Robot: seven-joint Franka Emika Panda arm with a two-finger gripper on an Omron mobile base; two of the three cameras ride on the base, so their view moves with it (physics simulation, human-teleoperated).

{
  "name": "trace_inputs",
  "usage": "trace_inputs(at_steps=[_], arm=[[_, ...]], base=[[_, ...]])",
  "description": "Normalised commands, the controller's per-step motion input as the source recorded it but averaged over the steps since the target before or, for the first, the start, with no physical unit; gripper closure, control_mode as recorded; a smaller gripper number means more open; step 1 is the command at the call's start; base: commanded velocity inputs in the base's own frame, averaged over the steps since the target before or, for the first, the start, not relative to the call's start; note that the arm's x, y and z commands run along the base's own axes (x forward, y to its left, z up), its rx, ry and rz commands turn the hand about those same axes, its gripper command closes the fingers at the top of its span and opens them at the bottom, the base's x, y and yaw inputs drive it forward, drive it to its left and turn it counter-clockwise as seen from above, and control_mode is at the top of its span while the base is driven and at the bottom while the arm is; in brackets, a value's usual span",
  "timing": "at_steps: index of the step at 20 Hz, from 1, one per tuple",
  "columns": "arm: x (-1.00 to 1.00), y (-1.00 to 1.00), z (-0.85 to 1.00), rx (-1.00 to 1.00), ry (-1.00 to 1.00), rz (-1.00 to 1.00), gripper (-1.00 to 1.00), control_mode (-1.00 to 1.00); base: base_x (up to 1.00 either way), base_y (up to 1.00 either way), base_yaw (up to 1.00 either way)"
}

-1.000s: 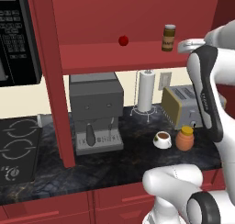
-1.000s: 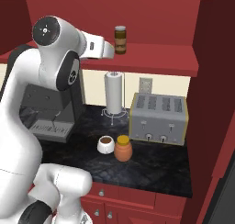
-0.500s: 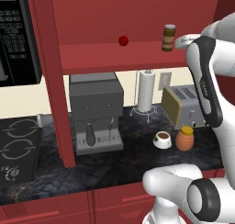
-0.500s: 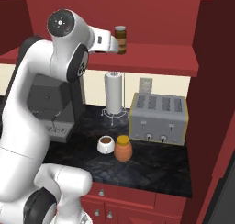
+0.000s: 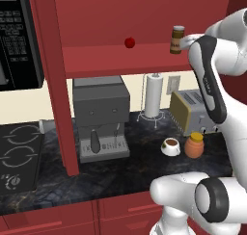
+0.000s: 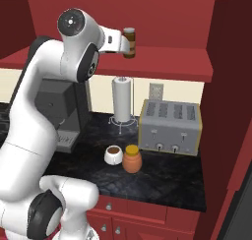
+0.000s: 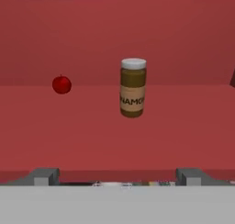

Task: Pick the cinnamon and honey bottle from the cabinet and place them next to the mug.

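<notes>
The cinnamon (image 7: 133, 87) stands upright on the red shelf board of the cabinet (image 7: 174, 122), straight ahead of my gripper (image 7: 117, 177). The gripper is open, its fingertips (image 7: 44, 176) wide apart with nothing between them. From the right, the gripper (image 6: 122, 43) reaches in just left of the cinnamon (image 6: 129, 43); from the left, the gripper (image 5: 187, 41) sits right beside the cinnamon (image 5: 177, 40). Down on the dark counter, the honey bottle (image 5: 194, 145) stands upright right next to the mug (image 5: 170, 146). The same honey bottle (image 6: 132, 159) and mug (image 6: 113, 155) sit in front of the toaster.
A small red apple (image 7: 61, 84) lies on the shelf left of the cinnamon. Under the shelf stand a grey coffee machine (image 5: 100, 117), a paper towel roll (image 5: 153, 95) and a toaster (image 6: 170, 127). The cabinet's thick red post (image 5: 55, 84) rises at the left, beside a microwave (image 5: 17, 41).
The arm has lifted and pushed the hand forward along the shelf, closer to the cinnamon. The jar, honey bottle and mug have not moved.
</notes>
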Motion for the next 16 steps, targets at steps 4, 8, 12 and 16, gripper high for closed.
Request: trace_inputs(at_steps=[4,8,12,16], arm=[[0.33,-0.06,0.0,0.0,0.0,-0.04,-1.0,-1.0],[0.23,-0.03,0.0,0.0,0.0,-0.04,-1.0,-1.0],[0.17,-0.06,0.0,0.0,0.01,0.0,-1.0,-1.0],[0.19,-0.07,0.0,0.0,0.01,0.0,-1.0,-1.0]], base=[[0.0,0.0,0.0],[0.0,0.0,0.0],[0.0,0.0,0.0],[0.0,0.0,0.0]])
